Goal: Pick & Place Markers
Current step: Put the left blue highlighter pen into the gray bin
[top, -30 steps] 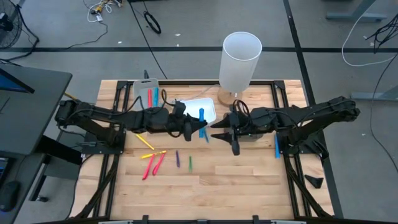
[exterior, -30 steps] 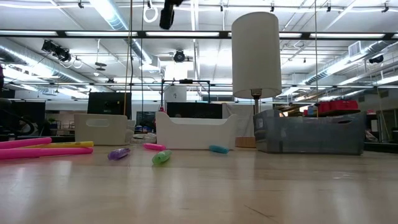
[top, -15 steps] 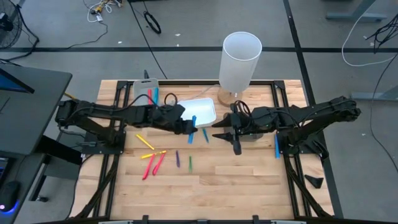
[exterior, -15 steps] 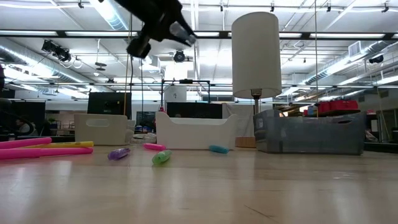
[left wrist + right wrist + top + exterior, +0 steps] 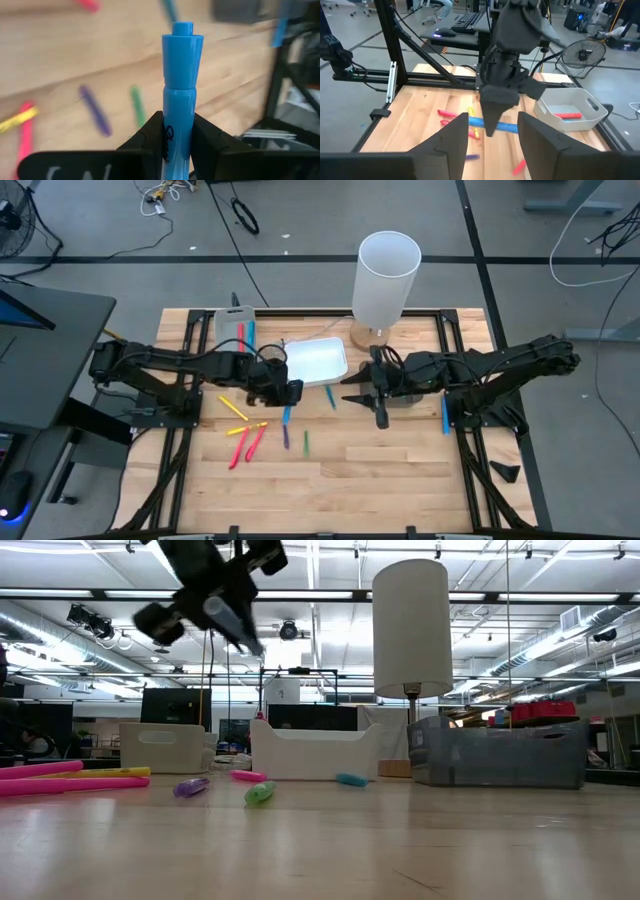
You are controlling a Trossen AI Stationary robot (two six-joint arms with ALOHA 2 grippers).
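Observation:
My left gripper [image 5: 286,394] hangs over the middle of the table, just near of the white tray [image 5: 318,361], shut on a blue marker [image 5: 287,416]. Loose markers lie on the wood: two yellow [image 5: 233,408], three pink [image 5: 247,445], a purple one [image 5: 285,437], a green one [image 5: 306,442] and a blue one [image 5: 331,397]. A grey tray [image 5: 234,330] at the far left holds a red and a blue marker. My right gripper [image 5: 362,399] stands open above the table, right of the white tray, with nothing between its fingers. My left gripper pinches the blue marker's barrel [image 5: 178,131] between its two fingers [image 5: 150,136]. The fingers slant down toward the table's near edge, and the marker runs on past their tips in that direction, capped end [image 5: 183,47] foremost. It is lifted clear of the table.
A tall white lamp [image 5: 386,272] stands on a wooden foot at the far middle. A dark tray [image 5: 497,752] sits under my right arm, and another blue marker [image 5: 445,415] lies at the right frame rail. Bare wood lies along the near edge.
My left gripper has come down from over the white tray toward the table's left and near edge, tipping its fingers downward and rolling. The blue marker went with it and now points down toward the near edge, clear of the table.

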